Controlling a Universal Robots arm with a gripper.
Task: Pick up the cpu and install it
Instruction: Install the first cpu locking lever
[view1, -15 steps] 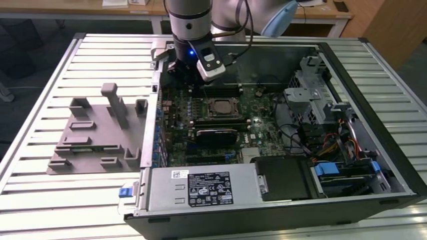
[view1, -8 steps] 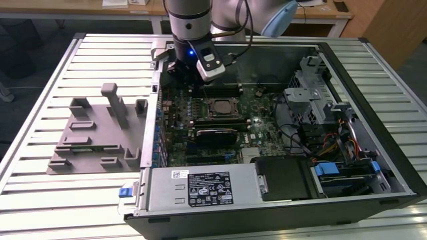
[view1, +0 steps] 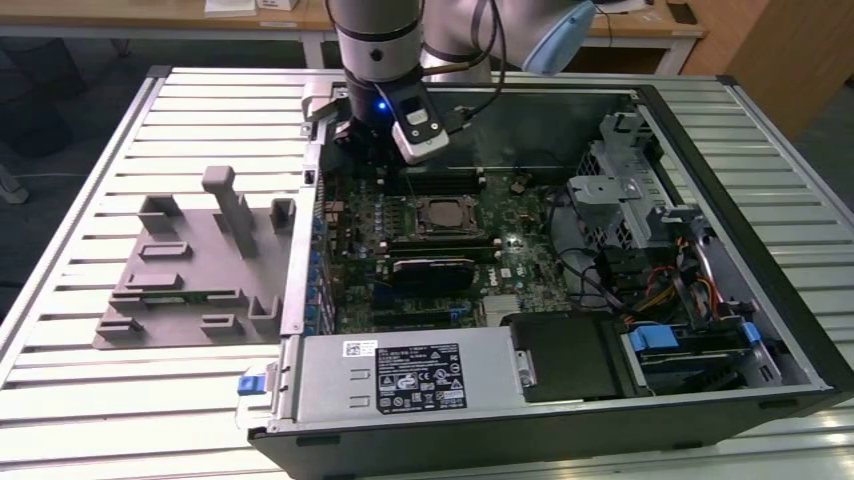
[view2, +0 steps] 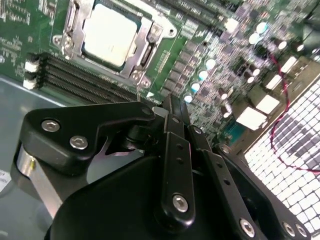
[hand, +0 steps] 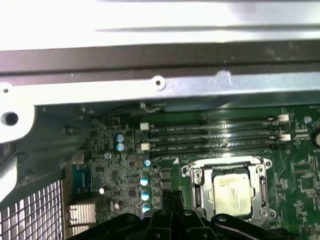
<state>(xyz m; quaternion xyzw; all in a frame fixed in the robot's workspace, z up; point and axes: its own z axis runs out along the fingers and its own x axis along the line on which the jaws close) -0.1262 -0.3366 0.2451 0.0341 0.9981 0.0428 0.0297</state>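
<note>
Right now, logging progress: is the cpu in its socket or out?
In: in the second wrist view the cpu lies flat inside the socket's metal frame. Latched or not, cannot tell.

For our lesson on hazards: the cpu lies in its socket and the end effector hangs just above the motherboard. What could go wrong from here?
1. The end effector hangs close to the upright capacitors; a sideways drift could knock them.
2. Dropping onto the cpu off-centre might tilt it in the socket frame.
</note>
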